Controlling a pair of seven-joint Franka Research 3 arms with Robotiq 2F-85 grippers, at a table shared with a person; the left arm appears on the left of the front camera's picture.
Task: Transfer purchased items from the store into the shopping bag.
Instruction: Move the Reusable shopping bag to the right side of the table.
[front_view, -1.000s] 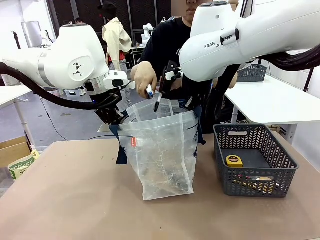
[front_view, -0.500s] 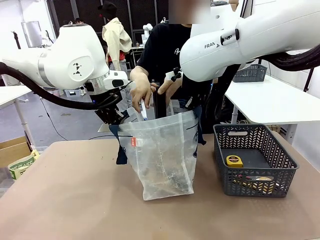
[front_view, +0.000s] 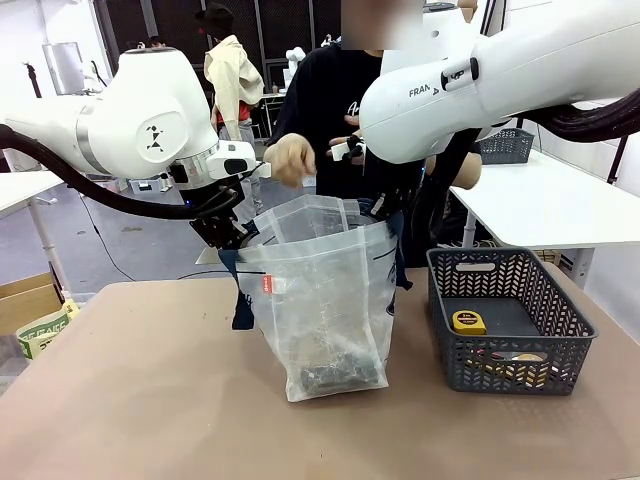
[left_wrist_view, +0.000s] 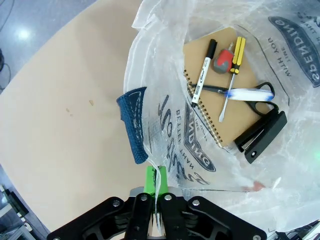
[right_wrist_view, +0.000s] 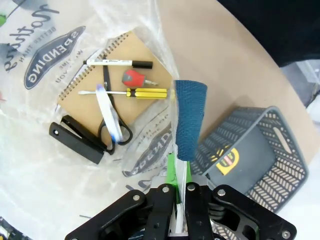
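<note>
Packing under way on the brown table (front_view: 150, 400): the shopping bag (front_view: 325, 310) stands upright at centre, mouth spread between two robot arms. In it lie a notebook (left_wrist_view: 235, 120), marker (left_wrist_view: 202, 75), screwdriver (left_wrist_view: 236, 57), scissors (left_wrist_view: 260, 97) and black stapler (left_wrist_view: 262, 132).

At the bag's 3 o'clock, close by but apart, is a dark mesh basket (front_view: 500, 372) w/ a yellow tape measure (front_view: 469, 322) and other bits too small to name, prob. next to go in.

The left gripper (left_wrist_view: 156, 182) is pinched tight on the clear rim at abt 10 o'clock, beside a navy strap (left_wrist_view: 134, 125). The right gripper (right_wrist_view: 178, 172) is clamped the same way on the rim at abt 1 o'clock.

At 12 o'clock above the mouth hovers the person's hand (front_view: 290, 160), apparently empty.

Step in hand: holding the bag open for loading. The next move calls for both grips to hold firm and the mouth wide while an item comes over from the basket. In the way: the right arm's bulk over the 1–2 o'clock side, and loose film that could fold inward.
</note>
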